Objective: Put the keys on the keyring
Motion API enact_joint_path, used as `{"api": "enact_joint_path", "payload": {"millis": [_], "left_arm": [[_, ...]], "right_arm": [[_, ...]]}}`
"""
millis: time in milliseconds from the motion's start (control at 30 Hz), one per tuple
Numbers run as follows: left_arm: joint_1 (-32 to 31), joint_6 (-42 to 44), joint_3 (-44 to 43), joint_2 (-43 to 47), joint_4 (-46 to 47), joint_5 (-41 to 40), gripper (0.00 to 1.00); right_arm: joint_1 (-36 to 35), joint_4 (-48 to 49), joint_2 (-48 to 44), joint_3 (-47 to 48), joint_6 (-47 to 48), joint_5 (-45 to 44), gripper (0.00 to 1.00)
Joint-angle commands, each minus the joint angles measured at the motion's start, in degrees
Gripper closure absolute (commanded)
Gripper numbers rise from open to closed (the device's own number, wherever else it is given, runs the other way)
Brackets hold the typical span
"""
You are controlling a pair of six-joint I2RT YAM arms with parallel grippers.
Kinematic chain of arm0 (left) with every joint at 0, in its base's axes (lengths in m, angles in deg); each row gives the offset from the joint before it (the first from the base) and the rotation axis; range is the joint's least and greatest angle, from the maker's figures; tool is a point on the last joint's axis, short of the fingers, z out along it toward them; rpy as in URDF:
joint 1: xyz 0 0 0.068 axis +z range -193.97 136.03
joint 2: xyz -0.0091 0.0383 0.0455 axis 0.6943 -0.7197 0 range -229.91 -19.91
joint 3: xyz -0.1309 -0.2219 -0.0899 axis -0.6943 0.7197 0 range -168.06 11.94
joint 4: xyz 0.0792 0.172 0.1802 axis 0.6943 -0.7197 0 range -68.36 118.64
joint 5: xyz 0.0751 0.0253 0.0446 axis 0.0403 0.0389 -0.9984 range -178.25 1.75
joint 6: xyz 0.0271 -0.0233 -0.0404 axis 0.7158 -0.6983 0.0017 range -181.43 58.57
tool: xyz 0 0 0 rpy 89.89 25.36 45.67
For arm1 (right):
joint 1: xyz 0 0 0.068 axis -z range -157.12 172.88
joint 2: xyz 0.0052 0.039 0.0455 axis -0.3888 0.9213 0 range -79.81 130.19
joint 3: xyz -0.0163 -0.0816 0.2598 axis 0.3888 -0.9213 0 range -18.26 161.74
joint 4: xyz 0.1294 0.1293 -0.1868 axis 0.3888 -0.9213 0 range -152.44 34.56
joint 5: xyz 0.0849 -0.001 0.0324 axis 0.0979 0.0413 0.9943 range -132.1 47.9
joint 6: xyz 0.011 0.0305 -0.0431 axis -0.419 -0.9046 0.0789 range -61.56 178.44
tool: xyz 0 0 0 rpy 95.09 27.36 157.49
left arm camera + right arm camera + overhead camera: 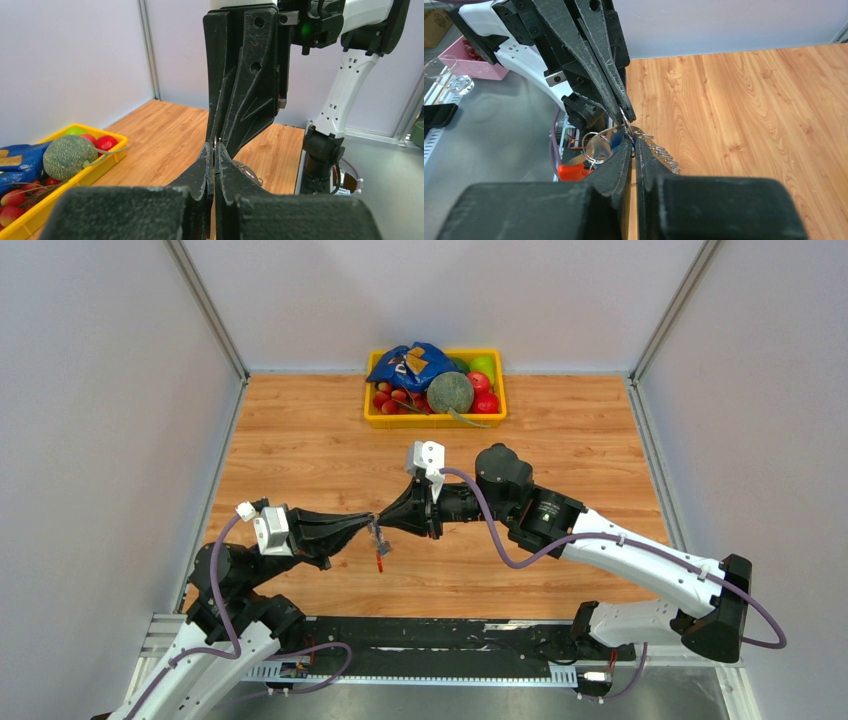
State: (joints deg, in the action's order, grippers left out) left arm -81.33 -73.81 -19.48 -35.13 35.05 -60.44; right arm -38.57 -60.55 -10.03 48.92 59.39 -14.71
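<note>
Both grippers meet tip to tip above the middle of the table. My left gripper (pixel 371 524) is shut on a thin wire ring (pixel 624 117) of the keyring. Below it hangs the bunch (pixel 378 540): a silvery flat metal piece (pixel 599 145), small split rings, a short chain (pixel 664 153) and the red clip (pixel 571 171), also in the top view (pixel 379 563). My right gripper (pixel 632 142) is just opening at the bunch's top. A key's blue head (pixel 617 140) shows just beside its left finger. The key blades are hidden. Part of the metal piece (pixel 246 173) shows in the left wrist view.
A yellow tray (pixel 380 419) with a melon (pixel 451 392), red and green fruit and a blue bag (pixel 410 364) stands at the far edge. Grey walls enclose left, right and back. Wooden table (pixel 580 440) lies around the grippers.
</note>
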Motion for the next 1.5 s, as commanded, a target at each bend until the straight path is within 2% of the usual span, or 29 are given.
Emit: {"api": "enact_joint_path", "payload": {"millis": [0, 167, 367, 667, 967, 1467], "left_arm": [[-0.1, -2.4, -0.1, 0.7, 7.2, 0.8, 1.0], [-0.1, -3.8, 0.1, 0.4, 8.9, 0.9, 1.0], [-0.1, -7.1, 0.6, -0.2, 12.0, 1.3, 1.0], [-0.1, -14.1, 1.5, -1.5, 19.8, 2.8, 1.0], [-0.1, -20.0, 2.1, -3.2, 26.7, 5.3, 1.0], [-0.1, -23.7, 4.3, -4.6, 33.6, 4.9, 1.0]], "right_arm": [[0.0, 1.6, -0.7, 1.1, -0.6, 1.9, 0.82], [-0.1, 0.3, -4.2, 0.3, 1.3, 1.4, 0.65], [-0.1, -1.7, -7.5, 0.2, 3.9, 0.1, 0.58], [-0.1, -3.5, -7.5, 3.0, 7.2, 1.8, 0.57], [-0.1, -3.8, -5.7, 7.1, 5.7, 6.3, 0.62], [-0.5, -3.7, -2.8, 10.8, 2.7, 10.4, 0.68]]}}
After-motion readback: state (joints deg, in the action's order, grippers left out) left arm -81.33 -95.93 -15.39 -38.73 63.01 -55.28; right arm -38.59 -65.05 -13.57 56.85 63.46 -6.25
